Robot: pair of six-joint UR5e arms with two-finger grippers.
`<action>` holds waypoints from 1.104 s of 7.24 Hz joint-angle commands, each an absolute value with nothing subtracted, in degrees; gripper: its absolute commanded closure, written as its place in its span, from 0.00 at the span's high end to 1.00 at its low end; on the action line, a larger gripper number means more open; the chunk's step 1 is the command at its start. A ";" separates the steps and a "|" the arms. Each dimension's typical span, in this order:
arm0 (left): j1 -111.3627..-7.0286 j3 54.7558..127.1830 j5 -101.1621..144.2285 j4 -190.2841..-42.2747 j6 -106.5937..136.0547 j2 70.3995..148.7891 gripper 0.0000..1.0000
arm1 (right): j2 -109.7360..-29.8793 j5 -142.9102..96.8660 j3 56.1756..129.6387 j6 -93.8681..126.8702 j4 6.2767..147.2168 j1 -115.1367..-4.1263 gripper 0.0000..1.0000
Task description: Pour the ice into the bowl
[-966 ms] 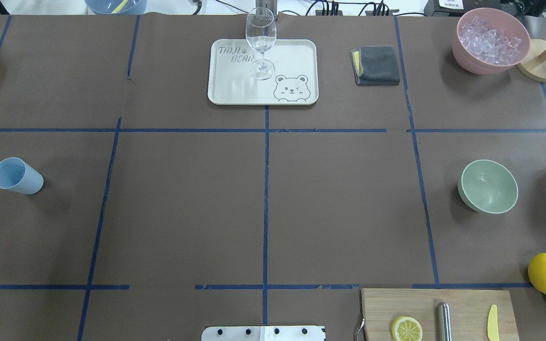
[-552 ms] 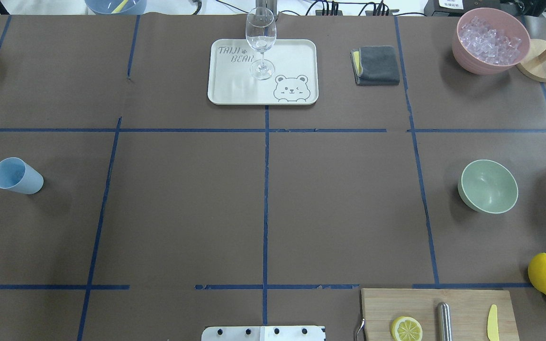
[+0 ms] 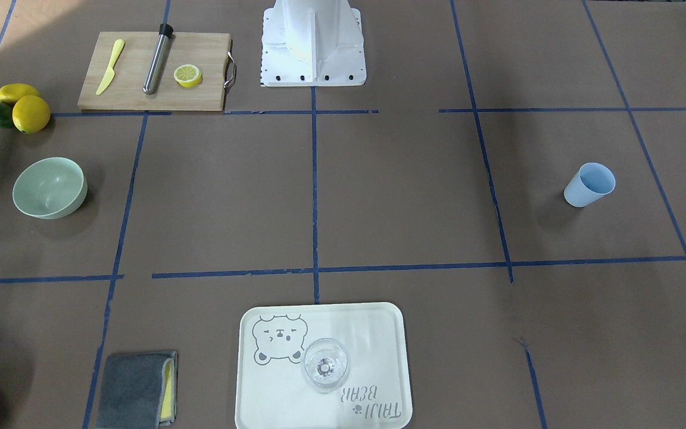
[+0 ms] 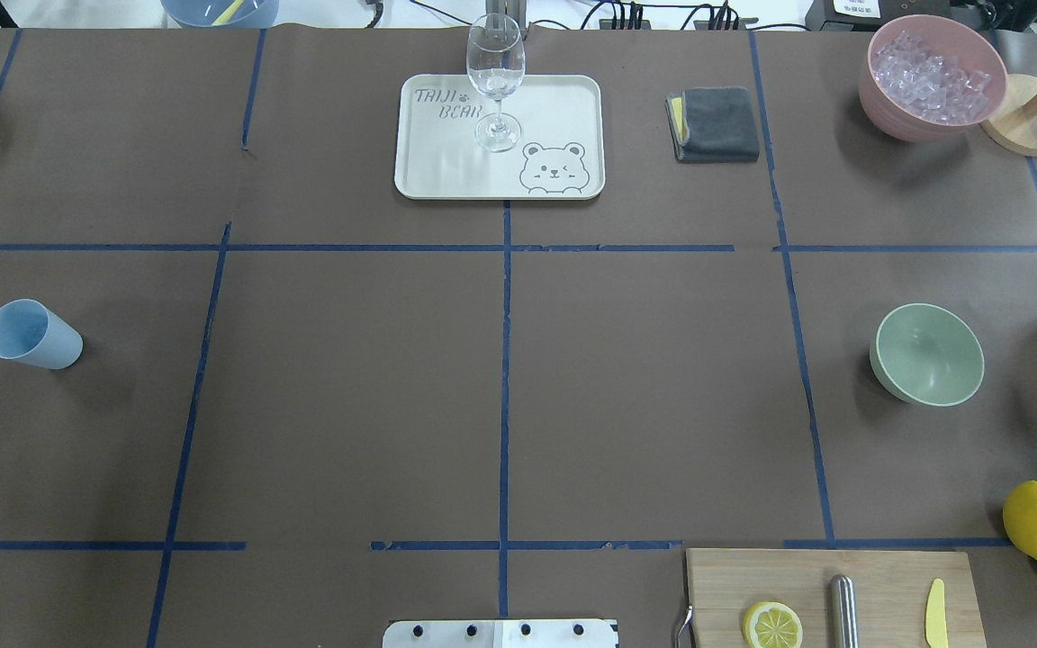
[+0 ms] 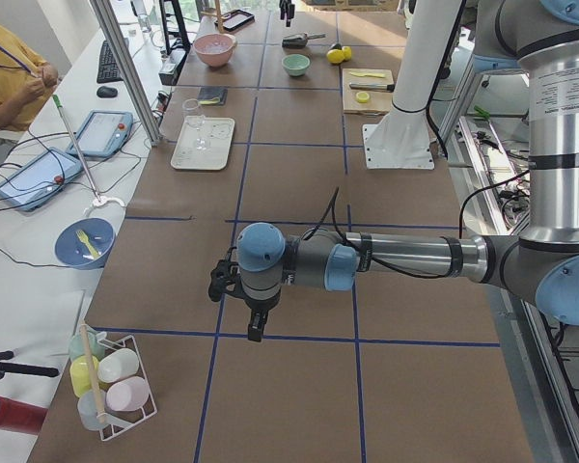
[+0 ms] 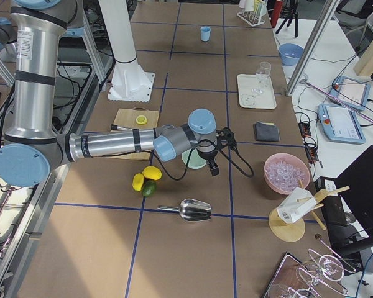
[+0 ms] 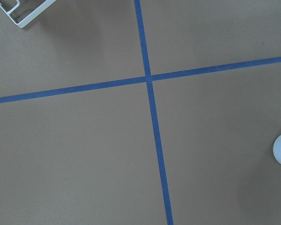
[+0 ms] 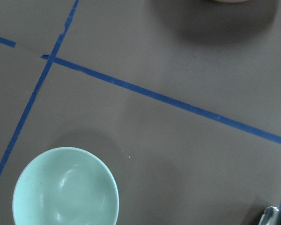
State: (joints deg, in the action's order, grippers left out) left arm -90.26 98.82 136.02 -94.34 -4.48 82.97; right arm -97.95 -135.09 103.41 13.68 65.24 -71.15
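- Ice [image 4: 931, 76] is heaped in a pink tub [image 4: 879, 101] at the far right corner. The green bowl [image 4: 928, 354] stands empty, well apart from the tub and nearer the robot.
- The right gripper [image 6: 212, 166] hangs near the bowl and the left gripper [image 5: 257, 328] hangs over the table [image 4: 500, 378]. I cannot tell whether either one's jaws are spread.
- Risk: slick cubes could rush out, overshoot the bowl's rim and scatter. A low pass could knock the light bowl.
- The bowl sits upright with its mouth up. It is round, so it has no long axis.
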 commanded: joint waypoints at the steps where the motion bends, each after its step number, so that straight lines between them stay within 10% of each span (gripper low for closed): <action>1: -90.26 98.79 135.97 -94.66 -4.48 82.97 1.00 | -98.00 -134.91 100.47 17.65 61.46 -64.97 1.00; 5: -90.18 98.70 135.97 -94.66 -4.48 82.62 1.00 | -97.21 -129.94 90.10 24.87 46.42 -58.03 1.00; 6: -90.18 98.61 135.97 -94.66 -4.48 82.62 1.00 | -96.34 -128.68 90.18 25.40 46.32 -57.49 0.79; 7: -90.18 98.53 136.05 -94.66 -4.48 82.53 1.00 | -95.28 -129.46 90.44 25.75 46.58 -57.39 0.14; 8: -90.18 98.44 136.05 -94.75 -4.48 82.53 1.00 | -94.93 -129.55 90.61 25.75 46.76 -57.31 0.00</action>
